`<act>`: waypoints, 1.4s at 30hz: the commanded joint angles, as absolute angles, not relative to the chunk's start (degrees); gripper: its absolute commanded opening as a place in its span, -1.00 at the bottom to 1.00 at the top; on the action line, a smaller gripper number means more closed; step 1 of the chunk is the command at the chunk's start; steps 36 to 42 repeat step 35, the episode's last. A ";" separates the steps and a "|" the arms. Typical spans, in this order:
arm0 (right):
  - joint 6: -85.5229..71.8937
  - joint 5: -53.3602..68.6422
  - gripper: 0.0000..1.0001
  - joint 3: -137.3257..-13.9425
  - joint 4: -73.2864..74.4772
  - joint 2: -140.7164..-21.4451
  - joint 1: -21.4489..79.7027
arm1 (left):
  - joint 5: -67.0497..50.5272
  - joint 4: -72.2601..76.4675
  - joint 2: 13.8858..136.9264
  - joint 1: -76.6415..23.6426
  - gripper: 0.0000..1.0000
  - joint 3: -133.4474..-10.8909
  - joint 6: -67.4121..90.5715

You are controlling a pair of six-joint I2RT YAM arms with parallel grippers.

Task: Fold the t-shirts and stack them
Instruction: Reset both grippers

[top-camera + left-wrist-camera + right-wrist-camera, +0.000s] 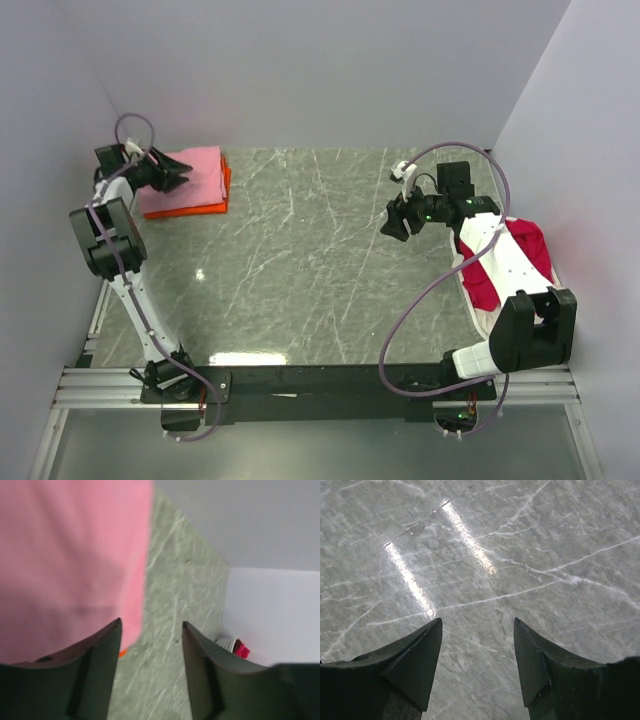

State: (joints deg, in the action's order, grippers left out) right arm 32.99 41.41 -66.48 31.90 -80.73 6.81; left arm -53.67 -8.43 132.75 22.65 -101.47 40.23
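Pink tee [197, 172] folded atop orange tee [226, 186] — left hand [183, 178], right hand [391, 228] spread wide.

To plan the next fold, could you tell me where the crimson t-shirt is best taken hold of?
Probably pinch the crimson t-shirt at its far bunch, coming down from above with the right gripper. It lies crumpled at the right edge of the table, partly under that arm, showing no flat hem.

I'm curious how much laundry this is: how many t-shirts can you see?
4. A pink t-shirt lies folded on an orange-red t-shirt at the left; a crimson t-shirt and a cream t-shirt lie bunched at the right edge, partly under the right arm. More may be hidden.
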 commanded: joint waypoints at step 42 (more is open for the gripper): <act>0.18 -16.69 1.00 -46.41 12.31 -33.58 4.31 | -13.27 -10.99 36.13 -6.68 0.99 -37.80 14.15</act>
